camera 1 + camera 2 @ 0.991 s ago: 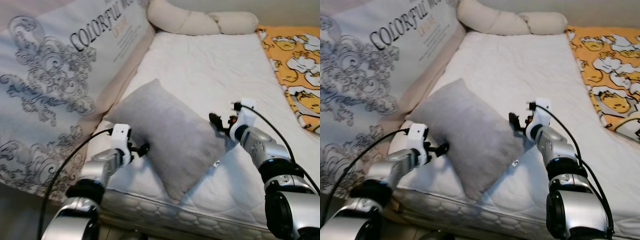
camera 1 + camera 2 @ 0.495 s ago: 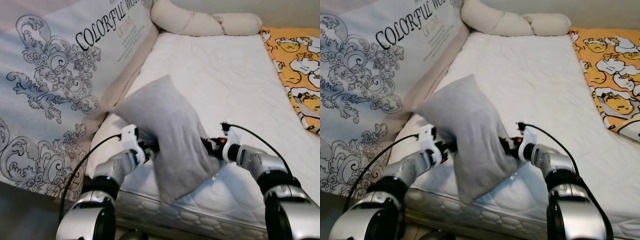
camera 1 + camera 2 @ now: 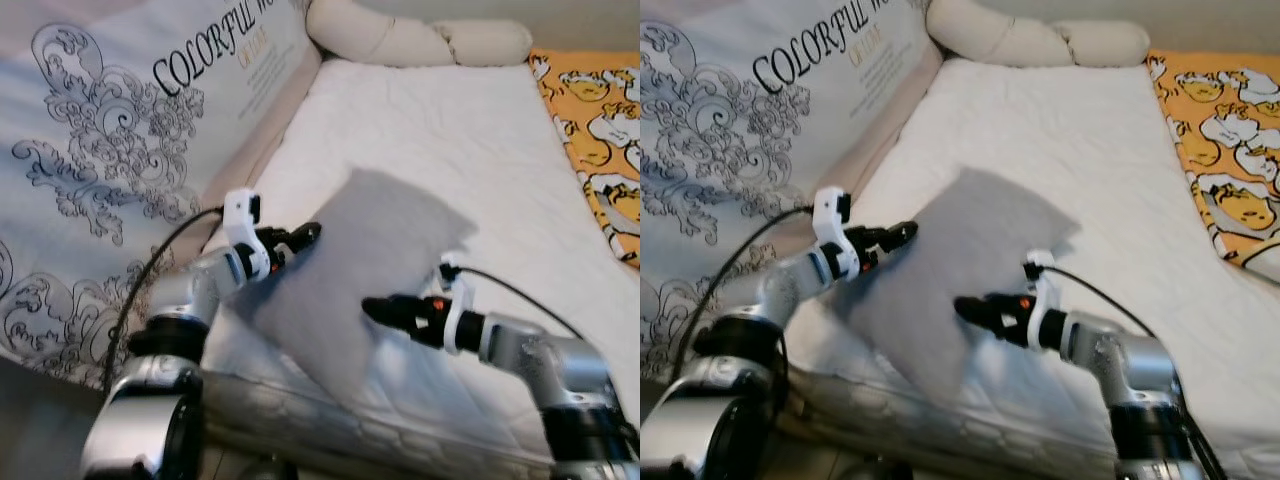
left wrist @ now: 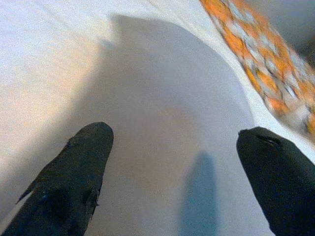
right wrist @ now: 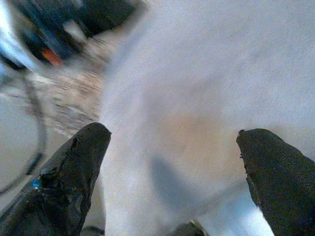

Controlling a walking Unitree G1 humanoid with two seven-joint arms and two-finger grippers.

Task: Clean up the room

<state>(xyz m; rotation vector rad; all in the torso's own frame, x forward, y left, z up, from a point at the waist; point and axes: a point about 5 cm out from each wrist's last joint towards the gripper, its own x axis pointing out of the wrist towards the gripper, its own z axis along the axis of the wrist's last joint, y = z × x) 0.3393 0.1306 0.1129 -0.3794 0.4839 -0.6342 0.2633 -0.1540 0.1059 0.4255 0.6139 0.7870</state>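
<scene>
1. At nine o'clock of the scene the big printed cushion [image 3: 120, 150] leans along the bed's side, walling that flank and leaving little slack there.
2. The left gripper [image 3: 305, 236] presses on the grey pillow [image 3: 370, 260] at its ten o'clock edge. Its wrist view shows the fingers [image 4: 74, 172] spread wide with grey cloth between them, so this looks like a push, not a pinch.
3. The pillow sits mid-scene, tilted up off the white mattress [image 3: 440, 130] near its front edge, apparently squeezed between the two arms. That suits a soft, bulky thing that would sag from one pinch.
4. The right gripper [image 3: 378, 311] pushes in at the pillow's five o'clock side, fingers [image 5: 74, 172] also parted wide, pillow filling the gap.
5. Open room lies toward twelve o'clock: bare mattress runs up to the long cream bolster [image 3: 420, 40] at the head.
6. At two o'clock the orange patterned blanket [image 3: 595, 120] covers the far side, well apart from the pillow.
7. The front edge at six o'clock is close; a slip there would likely drop the pillow off the bed.
</scene>
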